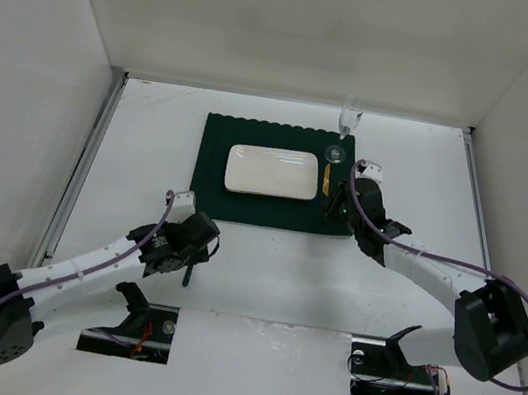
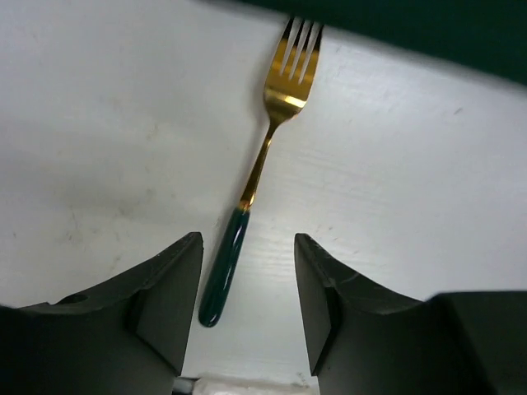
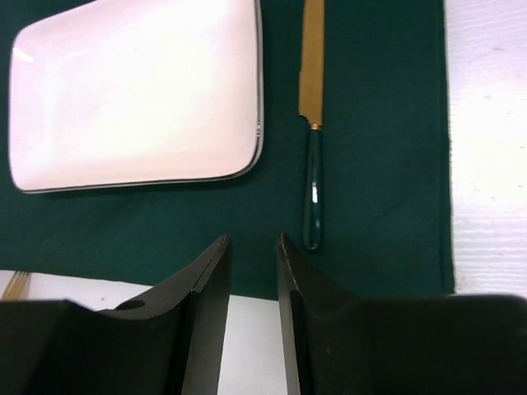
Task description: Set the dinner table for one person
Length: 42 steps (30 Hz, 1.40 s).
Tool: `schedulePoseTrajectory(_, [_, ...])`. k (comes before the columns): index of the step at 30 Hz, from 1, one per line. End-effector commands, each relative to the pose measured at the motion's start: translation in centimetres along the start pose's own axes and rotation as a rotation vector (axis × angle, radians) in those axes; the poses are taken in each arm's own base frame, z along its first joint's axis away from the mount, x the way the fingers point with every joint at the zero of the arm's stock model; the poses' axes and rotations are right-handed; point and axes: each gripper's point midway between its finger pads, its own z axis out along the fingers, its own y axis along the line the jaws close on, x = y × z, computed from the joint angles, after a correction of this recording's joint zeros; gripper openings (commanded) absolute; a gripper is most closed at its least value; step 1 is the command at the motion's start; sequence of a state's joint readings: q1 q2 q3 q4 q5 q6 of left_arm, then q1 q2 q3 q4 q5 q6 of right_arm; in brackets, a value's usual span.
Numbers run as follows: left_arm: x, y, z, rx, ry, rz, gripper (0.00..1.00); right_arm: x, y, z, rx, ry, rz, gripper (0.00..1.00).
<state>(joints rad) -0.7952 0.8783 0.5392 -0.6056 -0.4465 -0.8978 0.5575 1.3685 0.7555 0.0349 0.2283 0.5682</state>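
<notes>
The white dinner table (image 1: 261,278) holds a dark green placemat (image 1: 212,158) with a white rectangular plate (image 1: 270,172) on it. A gold knife with a green handle (image 3: 312,123) lies on the mat just right of the plate (image 3: 136,90). A gold fork with a green handle (image 2: 247,189) lies on the bare table, tines toward the mat edge (image 2: 428,33). My left gripper (image 2: 247,247) is open and empty, its jaws either side of the fork handle's end, above it. My right gripper (image 3: 253,243) is narrowly open and empty, just left of the knife handle's end.
A clear stemmed glass (image 1: 348,120) stands at the mat's far right corner, beyond the knife (image 1: 328,178). White walls enclose the table on three sides. Bare table (image 3: 490,123) lies right of the mat.
</notes>
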Motion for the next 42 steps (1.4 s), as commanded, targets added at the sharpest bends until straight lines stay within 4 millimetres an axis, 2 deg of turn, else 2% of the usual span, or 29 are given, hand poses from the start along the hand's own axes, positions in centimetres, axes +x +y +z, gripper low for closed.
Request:
schedulePoseTrajectory(1, [2.4, 2.1, 0.0, -0.105, 0.081, 0.057, 0.46, -1.8, 2.3, -0.5, -0.083, -0.081, 0.031, 0.34])
schedulePoseTrajectory(6, [3.3, 1.6, 0.8, -0.101, 0.097, 0.056, 0.45, -1.8, 2.4, -0.7, -0.093, -0.085, 0.032, 0.35])
schedulePoseTrajectory(12, [4.0, 1.6, 2.2, -0.128, 0.115, 0.084, 0.37, -1.9, 2.5, -1.0, -0.097, -0.091, 0.033, 0.35])
schedulePoseTrajectory(18, [4.4, 1.2, 2.6, -0.156, 0.127, 0.128, 0.34, -2.0, 2.6, -1.2, -0.104, -0.096, 0.034, 0.35])
schedulePoseTrajectory(20, [4.3, 1.2, 2.7, -0.164, 0.118, 0.141, 0.28, -2.1, 2.5, -1.3, -0.105, -0.1, 0.036, 0.35])
schedulePoseTrajectory(24, [4.4, 1.3, 2.5, -0.166, 0.119, 0.142, 0.09, -2.2, 2.5, -1.4, -0.105, -0.103, 0.038, 0.35])
schedulePoseTrajectory(29, [4.1, 1.4, 1.5, -0.156, 0.123, 0.149, 0.03, -1.7, 3.2, -1.4, -0.145, -0.081, 0.051, 0.36])
schedulePoseTrajectory(33, [2.6, 1.6, -1.2, -0.134, 0.076, 0.12, 0.03, -1.8, 3.3, -1.6, -0.162, -0.08, 0.065, 0.36])
schedulePoseTrajectory(37, [-0.7, 0.6, -3.3, -0.065, -0.04, 0.014, 0.03, -1.8, 3.3, -1.6, -0.162, -0.083, 0.066, 0.36])
schedulePoseTrajectory(39, [-2.5, -0.3, -3.5, -0.039, -0.092, -0.011, 0.03, -1.8, 3.4, -1.6, -0.164, -0.083, 0.069, 0.36])
schedulePoseTrajectory(42, [-5.3, -2.9, -2.6, 0.008, -0.168, -0.027, 0.03, -1.7, 3.3, -1.5, -0.161, -0.084, 0.07, 0.36])
